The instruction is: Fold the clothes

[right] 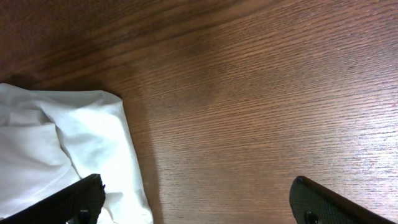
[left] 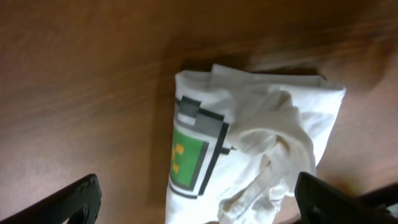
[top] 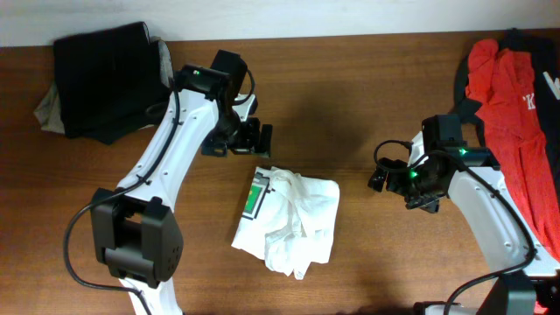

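Note:
A white T-shirt (top: pixel 289 219) with a green-and-black mark lies bunched and roughly folded at the middle of the wooden table. It also shows in the left wrist view (left: pixel 255 143) and at the left edge of the right wrist view (right: pixel 56 149). My left gripper (top: pixel 254 138) is open and empty, hovering just behind the shirt's far edge; the shirt shows between its fingers (left: pixel 196 205). My right gripper (top: pixel 385 175) is open and empty, to the right of the shirt, over bare wood (right: pixel 196 202).
A pile of black and grey clothes (top: pixel 105 79) lies at the back left. A heap of red and dark garments (top: pixel 516 105) lies along the right edge. Bare table (top: pixel 350 96) surrounds the white shirt.

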